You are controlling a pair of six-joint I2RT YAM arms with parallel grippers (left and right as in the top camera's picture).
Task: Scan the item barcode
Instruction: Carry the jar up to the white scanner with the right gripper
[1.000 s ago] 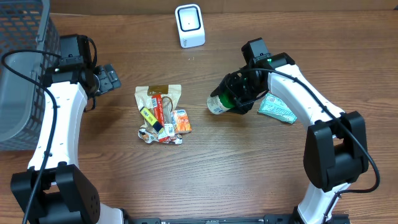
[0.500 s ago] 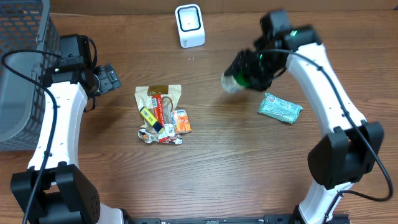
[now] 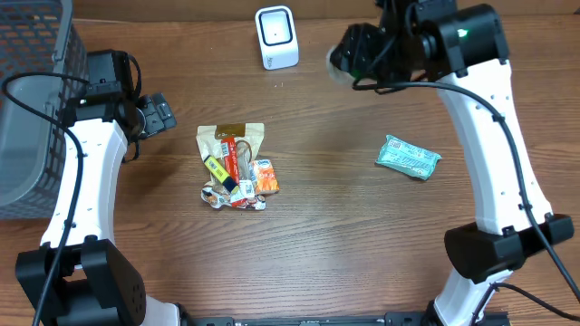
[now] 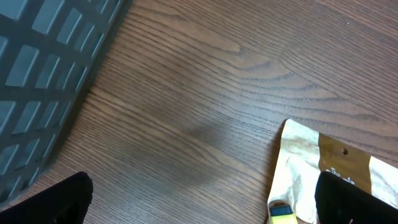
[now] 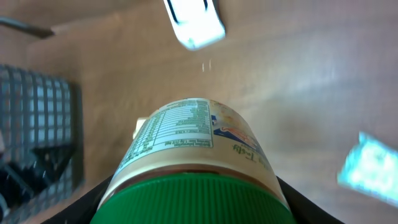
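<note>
A jar with a green lid and a beige nutrition label (image 5: 193, 149) sits between the jaws of my right gripper (image 5: 193, 200), which is shut on its lid end. In the overhead view the right gripper (image 3: 364, 52) holds the jar (image 3: 339, 58) raised, just right of the white barcode scanner (image 3: 276, 36). The wrist view shows that scanner (image 5: 194, 22) ahead of the jar's far end. My left gripper (image 3: 161, 114) stands open at the left with only bare table between its fingers, and its jaws (image 4: 202, 200) are wide apart.
A pile of snack packets and a tan pouch (image 3: 236, 167) lies at the centre left. The pouch (image 4: 323, 174) is beside my left gripper's right finger. A teal packet (image 3: 408, 156) lies at the right. A grey wire basket (image 3: 32, 109) stands at the far left edge.
My right arm has lifted the jar off the table and carried it up and back towards the scanner. The left arm has not moved.
</note>
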